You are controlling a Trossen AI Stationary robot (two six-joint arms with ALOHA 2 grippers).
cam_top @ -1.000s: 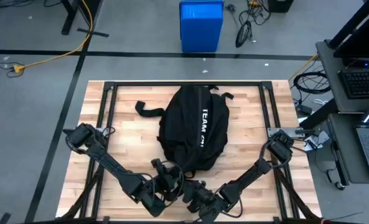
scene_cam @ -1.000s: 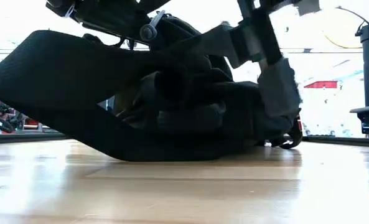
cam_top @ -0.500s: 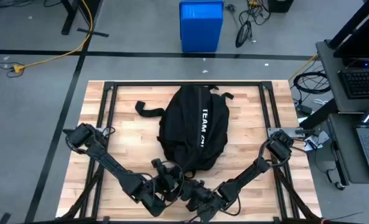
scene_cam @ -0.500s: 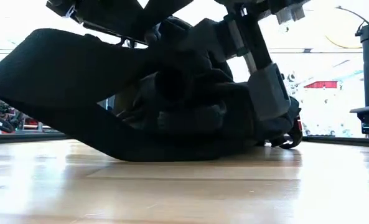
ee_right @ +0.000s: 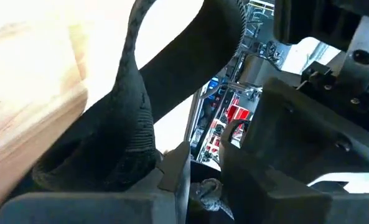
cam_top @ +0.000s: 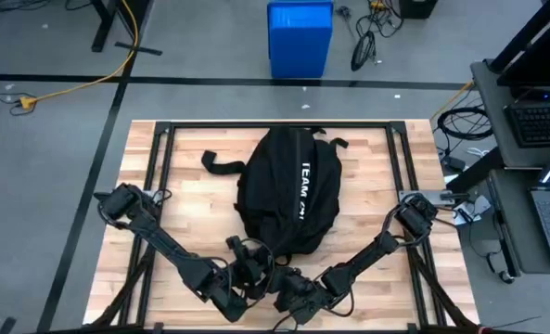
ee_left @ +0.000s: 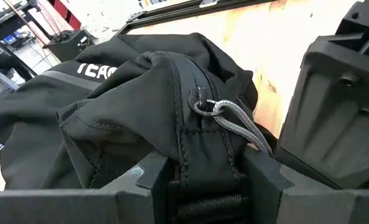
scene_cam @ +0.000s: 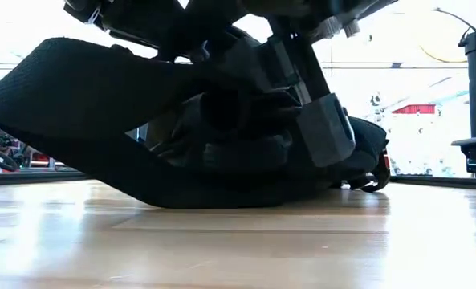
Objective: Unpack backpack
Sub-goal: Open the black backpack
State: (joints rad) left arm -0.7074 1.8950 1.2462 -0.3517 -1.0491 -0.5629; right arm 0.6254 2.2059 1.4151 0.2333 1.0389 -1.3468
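Observation:
The black backpack (cam_top: 288,190) with white lettering lies flat in the middle of the wooden table, its straps (cam_top: 221,162) trailing to the far left. Both grippers are at its near end. My left gripper (ee_left: 204,180) is shut on a raised fold of the backpack beside the zipper. My right gripper (ee_right: 204,186) is close on its right (cam_top: 291,289), shut on the grey zipper pull cord (ee_left: 237,124). In the low view a wide black strap (scene_cam: 61,88) and the arms hide most of the backpack. My left gripper pinches a bunched fold of the backpack's fabric with the zipper seam (ee_left: 203,155) between its two fingers, at the backpack's near end. The fingers come slanting from the near side. The fold stands up; the rest of the backpack lies on the table. My right gripper has the grey cord's free end (ee_right: 206,194) between its two fingers, close beside my left gripper. The cord runs from the zipper slider (ee_left: 201,107) to the fingers. How far back the cord sits cannot be told.
A black metal frame (cam_top: 163,139) runs around the tabletop. Bare wood (cam_top: 191,213) lies left and right of the backpack. A blue bin (cam_top: 300,37) stands on the floor past the far edge, and a desk with laptops (cam_top: 543,186) stands to the right.
My right gripper has moved toward the table's left and a little down, closing in on my left gripper at the backpack's near end. The backpack has stayed where it was.

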